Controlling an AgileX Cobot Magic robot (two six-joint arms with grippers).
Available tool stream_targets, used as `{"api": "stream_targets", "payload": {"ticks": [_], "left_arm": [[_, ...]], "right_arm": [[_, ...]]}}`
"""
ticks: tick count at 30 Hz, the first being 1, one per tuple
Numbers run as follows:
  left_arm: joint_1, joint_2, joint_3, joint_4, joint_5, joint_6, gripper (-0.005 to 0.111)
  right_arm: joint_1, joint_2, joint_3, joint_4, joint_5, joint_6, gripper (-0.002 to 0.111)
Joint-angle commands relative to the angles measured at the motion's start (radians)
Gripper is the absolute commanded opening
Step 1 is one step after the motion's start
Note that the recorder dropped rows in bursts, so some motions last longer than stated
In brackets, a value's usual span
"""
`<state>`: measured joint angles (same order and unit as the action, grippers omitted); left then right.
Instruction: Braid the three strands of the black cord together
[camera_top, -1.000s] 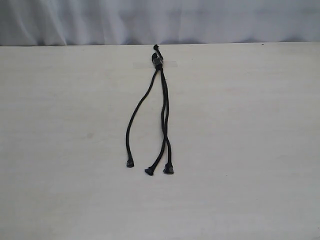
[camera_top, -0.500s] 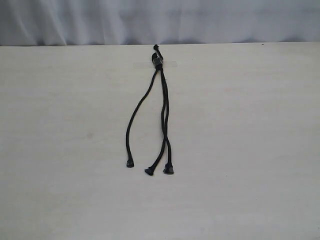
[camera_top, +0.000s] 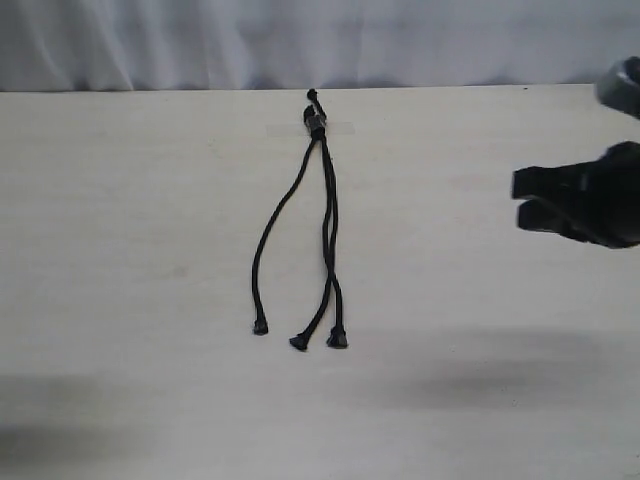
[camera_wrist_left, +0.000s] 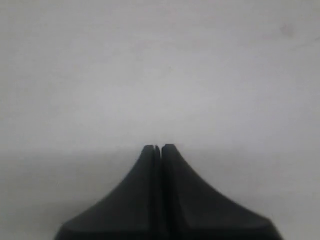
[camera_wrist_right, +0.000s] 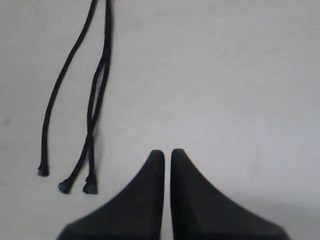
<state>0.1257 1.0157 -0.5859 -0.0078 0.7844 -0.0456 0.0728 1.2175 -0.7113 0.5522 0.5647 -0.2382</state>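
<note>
The thin matte black cord lies near the middle of the pale wood-grain bench. Its knotted, bound end and short stub sit at the far edge, under a strip of clear tape. A pale grey cloth backdrop hangs behind that edge.

From the bound end, the three strands run toward the near side, unbraided and flat on the bench. The left strand bows outward and ends apart from the others in a flared tip. The other two strands run close together, cross once in their lower part, and end just beside each other in their own flared tips, one in the middle and one on the right.

The black right tool is at the right edge of the exterior view, above the bench and well apart from the cord. Its fingers are drawn to a thin slit and hold nothing. Its wrist view shows the strand tips ahead and to one side.

The black left tool is out of the exterior view. In its wrist view the fingers are pressed together, gripping nothing, with only bare bench before them.

Soft shadows fall across the near part of the bench.
</note>
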Motion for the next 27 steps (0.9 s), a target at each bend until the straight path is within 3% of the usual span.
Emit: {"api": "stream_targets", "payload": {"ticks": [1, 5, 6, 9, 13, 21, 23, 26, 27], "left_arm": [[-0.014, 0.106, -0.007, -0.084, -0.037, 0.024, 0.000], [-0.101, 0.122, -0.007, -0.119, -0.074, -0.011, 0.000], [-0.111, 0.122, -0.007, -0.119, -0.076, -0.013, 0.000], [-0.127, 0.122, -0.007, -0.113, -0.078, -0.011, 0.000], [-0.127, 0.122, -0.007, -0.106, -0.085, -0.002, 0.000], [-0.127, 0.122, -0.007, -0.106, -0.087, 0.022, 0.000], [-0.127, 0.122, -0.007, -0.106, -0.087, 0.022, 0.000], [-0.127, 0.122, -0.009, -0.106, -0.087, 0.022, 0.000], [-0.127, 0.122, -0.011, -0.106, -0.088, 0.022, 0.000]], "right_arm": [[0.203, 0.233, -0.146, -0.048, 0.026, 0.030, 0.004], [0.423, 0.504, -0.338, -0.266, 0.079, 0.213, 0.005], [0.442, 0.537, -0.360, -0.285, 0.090, 0.238, 0.008], [0.499, 0.637, -0.417, -0.310, 0.083, 0.278, 0.031], [0.511, 0.682, -0.439, -0.310, 0.043, 0.296, 0.041], [0.511, 0.796, -0.440, -0.307, -0.044, 0.306, 0.040], [0.511, 0.804, -0.448, -0.307, -0.035, 0.304, 0.031], [0.511, 0.777, -0.483, -0.307, 0.008, 0.282, 0.004], [0.511, 0.759, -0.501, -0.307, 0.020, 0.270, 0.005]]}}
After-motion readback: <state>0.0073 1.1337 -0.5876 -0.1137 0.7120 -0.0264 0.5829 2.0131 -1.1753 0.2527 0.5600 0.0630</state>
